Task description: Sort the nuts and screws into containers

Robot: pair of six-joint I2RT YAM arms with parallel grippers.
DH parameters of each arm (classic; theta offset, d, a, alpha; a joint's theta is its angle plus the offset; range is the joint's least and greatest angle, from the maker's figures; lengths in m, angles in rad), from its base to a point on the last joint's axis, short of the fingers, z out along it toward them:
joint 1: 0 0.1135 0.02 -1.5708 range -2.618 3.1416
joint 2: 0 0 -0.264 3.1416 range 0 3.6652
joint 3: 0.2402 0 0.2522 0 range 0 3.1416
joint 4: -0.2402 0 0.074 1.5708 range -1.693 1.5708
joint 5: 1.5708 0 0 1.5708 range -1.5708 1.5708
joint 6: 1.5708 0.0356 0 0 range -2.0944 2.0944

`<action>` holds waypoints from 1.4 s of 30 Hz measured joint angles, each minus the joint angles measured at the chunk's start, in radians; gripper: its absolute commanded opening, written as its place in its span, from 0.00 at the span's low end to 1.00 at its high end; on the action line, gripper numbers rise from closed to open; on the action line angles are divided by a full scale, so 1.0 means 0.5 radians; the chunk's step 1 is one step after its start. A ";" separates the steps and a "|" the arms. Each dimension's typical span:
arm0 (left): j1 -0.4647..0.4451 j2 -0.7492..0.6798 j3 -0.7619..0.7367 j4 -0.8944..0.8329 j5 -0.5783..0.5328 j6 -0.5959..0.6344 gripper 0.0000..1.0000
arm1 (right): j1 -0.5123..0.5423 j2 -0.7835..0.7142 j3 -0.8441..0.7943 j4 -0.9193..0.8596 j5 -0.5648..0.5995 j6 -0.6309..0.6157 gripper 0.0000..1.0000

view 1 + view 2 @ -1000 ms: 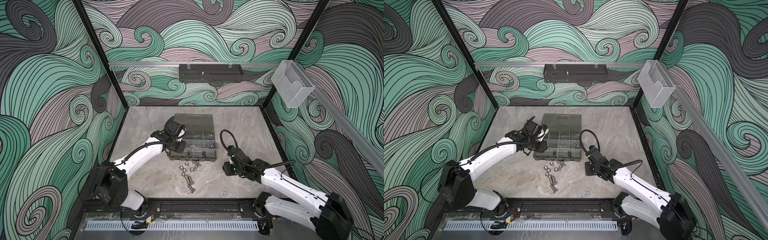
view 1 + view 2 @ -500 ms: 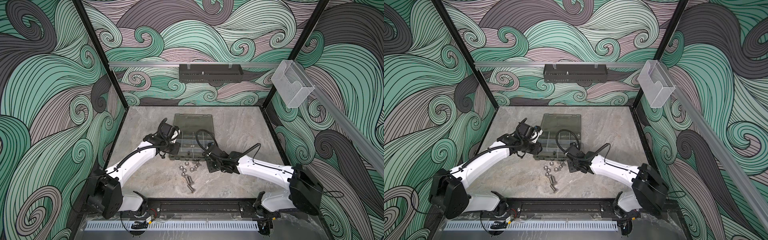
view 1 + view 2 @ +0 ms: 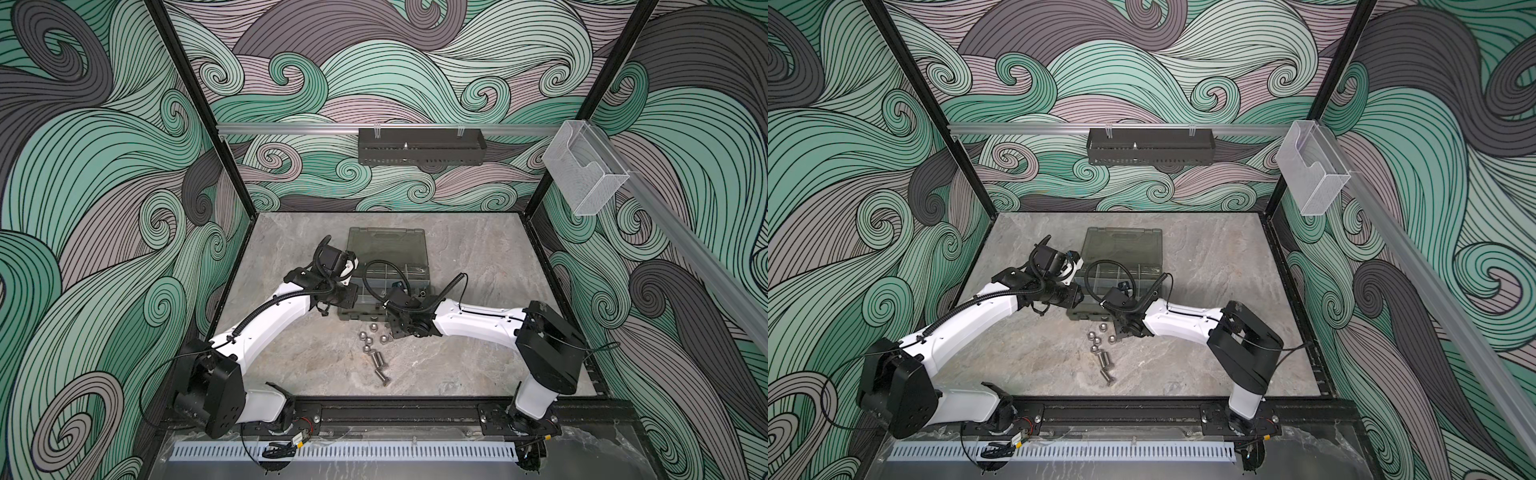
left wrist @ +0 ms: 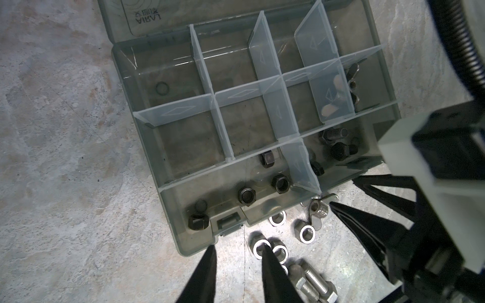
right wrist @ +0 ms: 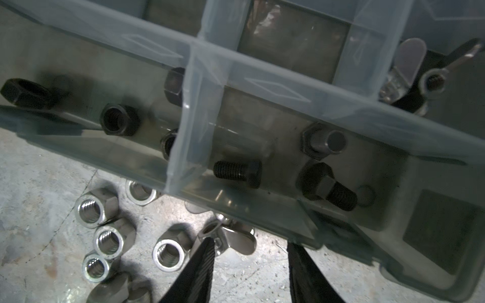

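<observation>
The smoky-grey organiser case [image 3: 388, 245] lies open, its containers [image 4: 183, 136] split by clear dividers. Black nuts [image 4: 246, 195] sit in one front compartment and black screws [image 5: 237, 170] in the one beside it. Several silver nuts [image 3: 374, 338] and silver screws [image 3: 379, 362] lie loose on the table before the case. My left gripper [image 4: 238, 245] is open over the case's front corner, with nothing between its fingers; one tip overlaps a silver nut [image 4: 258, 245]. My right gripper [image 5: 250, 242] is open at the case's front wall, one fingertip [image 5: 202, 251] against a silver wing nut [image 5: 233, 237].
More wing nuts [image 4: 349, 78] lie in the middle row's right-end compartment. A black perforated tray [image 3: 419, 145] hangs on the back wall and a white wire-mesh box [image 3: 584, 170] on the right rail. Both arms crowd the case front in both top views.
My right arm has swung in from the right to the case's front edge and its jaws have widened. My left gripper has shifted slightly towards the left.
</observation>
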 measured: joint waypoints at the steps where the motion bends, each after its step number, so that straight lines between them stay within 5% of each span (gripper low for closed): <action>1: 0.000 -0.007 0.000 0.002 0.000 0.000 0.33 | 0.007 0.025 0.019 0.002 -0.003 0.002 0.47; 24: 0.002 -0.020 -0.006 0.007 0.047 -0.002 0.34 | 0.033 0.146 0.028 -0.007 0.034 0.037 0.48; 42: 0.002 -0.020 -0.016 0.039 0.067 -0.007 0.33 | 0.033 -0.249 -0.377 -0.046 0.110 0.129 0.51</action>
